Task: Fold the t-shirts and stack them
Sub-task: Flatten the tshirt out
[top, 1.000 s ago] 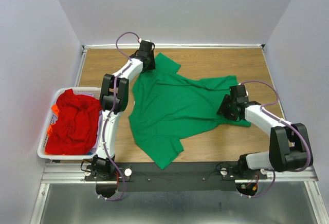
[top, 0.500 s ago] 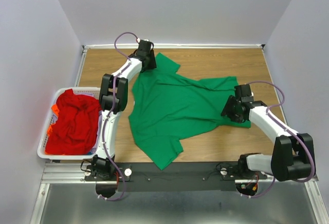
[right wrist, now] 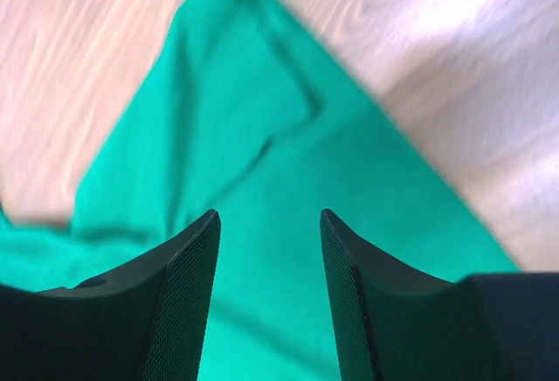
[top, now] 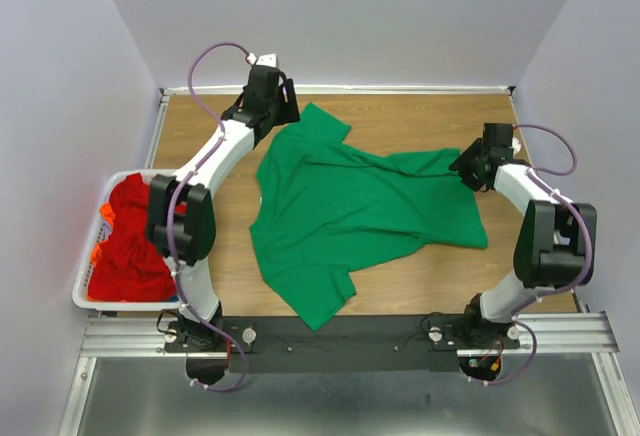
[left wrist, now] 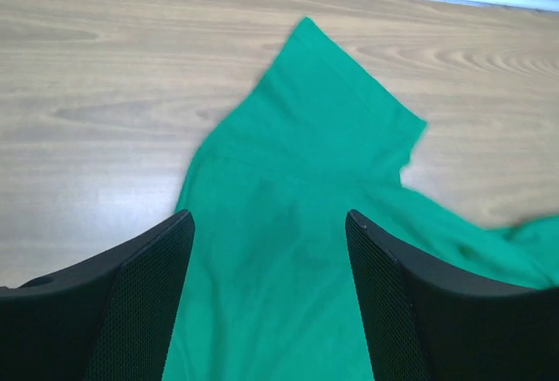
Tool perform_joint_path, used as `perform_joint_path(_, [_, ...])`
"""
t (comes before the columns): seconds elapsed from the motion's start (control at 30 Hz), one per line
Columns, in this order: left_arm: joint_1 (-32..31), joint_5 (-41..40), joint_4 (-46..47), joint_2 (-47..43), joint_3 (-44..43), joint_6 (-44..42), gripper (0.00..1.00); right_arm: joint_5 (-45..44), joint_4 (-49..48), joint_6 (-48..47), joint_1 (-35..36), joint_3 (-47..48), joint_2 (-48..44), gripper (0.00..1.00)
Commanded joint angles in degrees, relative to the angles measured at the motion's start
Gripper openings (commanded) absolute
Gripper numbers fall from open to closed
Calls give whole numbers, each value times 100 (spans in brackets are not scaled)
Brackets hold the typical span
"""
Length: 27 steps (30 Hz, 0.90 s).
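The table [top: 420,121] bears one green shirt [top: 350,206], spread out but rumpled, one sleeve toward the far edge and another toward the near edge. I judge it light, limp and apt to slide on the smooth wood. It will sag between any two holds, so pinch it at a sleeve tip or hem corner, both layers together. One basket [top: 84,291] at the left holds a red heap [top: 140,241] with a bit of orange; how many shirts are in it I cannot tell. There are two grippers. The left gripper [left wrist: 269,224] hangs over the far sleeve with jaws apart and empty. The right gripper [right wrist: 266,219], likewise spread and empty, is above the shirt's right corner
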<state>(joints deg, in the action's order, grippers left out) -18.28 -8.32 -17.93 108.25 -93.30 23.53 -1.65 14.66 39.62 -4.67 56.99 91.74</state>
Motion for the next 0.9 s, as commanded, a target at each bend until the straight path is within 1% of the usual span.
perform_joint_path(0.0, [-166, -249, 132, -539, 1222, -138, 79, 112, -717, 626, -227, 233, 501, 56])
perform_joint_path(0.07, [-210, -337, 185, -812, 1672, -173, 79, 112, -806, 714, -254, 321, 721, 54])
perform_joint_path(0.1, [-254, -416, 237, -1075, 2092, -217, 79, 86, -893, 775, -263, 391, 896, 54])
perform_joint_path(0.3, [-290, -311, 387, -1998, 3324, -331, 79, -11, -1052, 925, -280, 594, 1380, 51])
perform_joint_path(0.43, [-299, -276, 624, -2430, 3774, -358, 79, -2, -1070, 995, -280, 647, 1574, 51])
perform_joint_path(0.6, [-299, -223, 668, -2405, 3845, -419, 79, 112, -1053, 1119, -280, 524, 1619, 49])
perform_joint_path(0.7, [-290, -197, 686, -2343, 3836, -411, 79, 95, -1052, 1119, -280, 480, 1592, 41])
perform_joint_path(0.73, [-290, -171, 703, -2326, 3828, -419, 79, 95, -1052, 1092, -280, 488, 1592, 33])
perform_joint_path(0.77, [-299, -162, 712, -2308, 3828, -419, 79, 103, -1052, 1066, -280, 497, 1592, 29])
perform_joint_path(0.8, [-290, -144, 730, -2273, 3828, -437, 79, 112, -1052, 1040, -280, 506, 1592, 19])
perform_joint_path(0.87, [-299, -144, 747, -2247, 3836, -454, 79, 130, -1044, 1005, -280, 576, 1583, 9])
